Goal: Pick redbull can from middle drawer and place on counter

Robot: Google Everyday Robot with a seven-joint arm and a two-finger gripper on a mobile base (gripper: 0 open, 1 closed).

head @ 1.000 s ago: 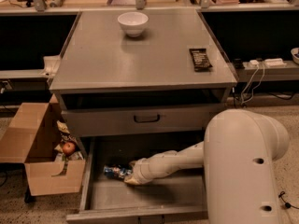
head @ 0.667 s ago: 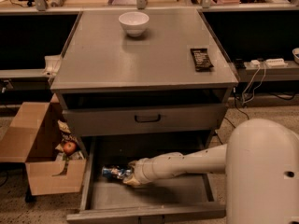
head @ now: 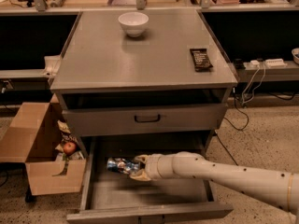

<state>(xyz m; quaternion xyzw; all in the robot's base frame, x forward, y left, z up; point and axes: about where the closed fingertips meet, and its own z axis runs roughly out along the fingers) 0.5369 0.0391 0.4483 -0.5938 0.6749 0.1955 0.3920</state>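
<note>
The redbull can (head: 117, 165) lies on its side inside the open middle drawer (head: 140, 196), near its left wall. My gripper (head: 136, 167) reaches in from the right on a long white arm, and its tan fingers are closed around the right end of the can. The can seems slightly lifted off the drawer floor. The counter (head: 140, 55) is the flat grey top of the cabinet above.
A white bowl (head: 133, 23) stands at the back of the counter and a dark snack bar (head: 201, 59) lies at its right. The upper drawer front with a black handle (head: 147, 118) overhangs the open drawer. A cardboard box with an apple (head: 69, 147) stands at the left.
The arm's bulky upper part has moved out of view to the right. The gripper has stayed at the can, gripping its right end.
</note>
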